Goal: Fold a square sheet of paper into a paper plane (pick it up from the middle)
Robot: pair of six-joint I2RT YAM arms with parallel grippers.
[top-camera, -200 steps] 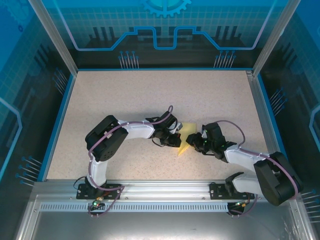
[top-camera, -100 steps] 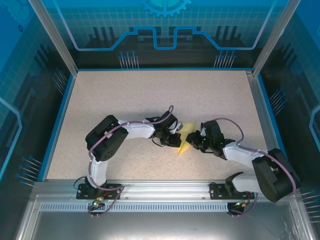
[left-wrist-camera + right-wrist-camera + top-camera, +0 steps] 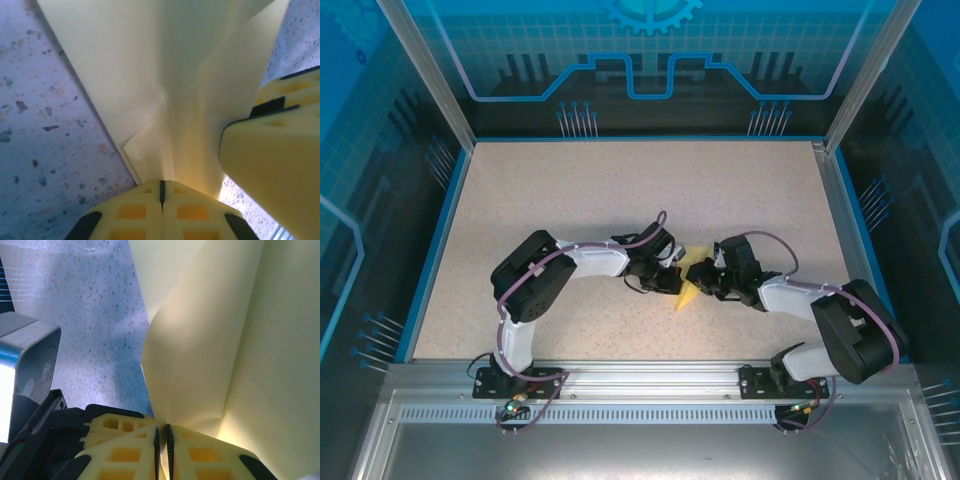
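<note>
The square sheet of paper (image 3: 687, 292), pale yellow and folded into a pointed wedge, stands up off the table between my two grippers, its tip toward the near edge. My left gripper (image 3: 671, 277) comes at it from the left. In the left wrist view the left gripper (image 3: 161, 186) is shut on the paper's (image 3: 170, 75) lower edge. My right gripper (image 3: 705, 280) meets it from the right. In the right wrist view the right gripper (image 3: 162, 434) is shut on a creased edge of the paper (image 3: 215, 340). A right finger (image 3: 272, 165) shows close beside the left jaws.
The speckled beige table (image 3: 620, 190) spreads wide behind and to both sides, ringed by a blue rim and transparent walls (image 3: 440, 190). A metal rail (image 3: 640, 385) with the arm bases runs along the near edge. Part of the left arm's housing (image 3: 30, 360) sits close to the right gripper.
My right gripper has moved left onto the paper and closed on it. The paper now looks narrower from above. The left gripper has stayed put, still shut.
</note>
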